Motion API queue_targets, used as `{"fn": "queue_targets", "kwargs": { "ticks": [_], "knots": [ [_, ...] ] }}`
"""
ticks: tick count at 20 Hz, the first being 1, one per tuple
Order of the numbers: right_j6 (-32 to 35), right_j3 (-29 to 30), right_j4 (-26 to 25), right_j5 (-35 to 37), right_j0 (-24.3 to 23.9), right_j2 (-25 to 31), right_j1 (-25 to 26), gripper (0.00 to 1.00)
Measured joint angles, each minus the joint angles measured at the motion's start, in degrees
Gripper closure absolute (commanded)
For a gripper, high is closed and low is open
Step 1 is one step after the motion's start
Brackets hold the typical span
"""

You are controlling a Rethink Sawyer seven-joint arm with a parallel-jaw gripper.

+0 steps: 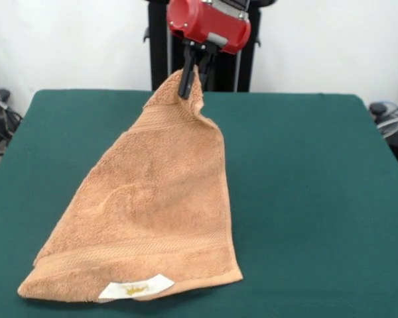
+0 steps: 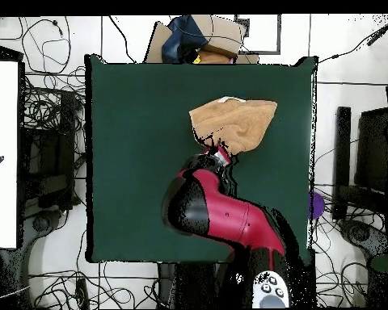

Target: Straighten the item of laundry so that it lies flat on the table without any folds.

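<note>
Currently one corner of the towel (image 1: 152,212) is pinched between the closed fingers of the gripper (image 1: 189,83) and held raised, while the rest is draped down and away from it onto the table (image 1: 318,172), the white label (image 1: 136,287) lying at the edge farthest from the gripper. If the corner were released here, it would probably drop onto the cloth beneath and a fresh fold would be left.
</note>
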Motion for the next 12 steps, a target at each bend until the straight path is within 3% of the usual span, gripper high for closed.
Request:
{"fn": "queue_targets", "kwargs": {
  "ticks": [12],
  "knots": [
    [8.5,10.8,2.7,-3.6,4.8,-1.2,-5.4,1.0]
  ]
}}
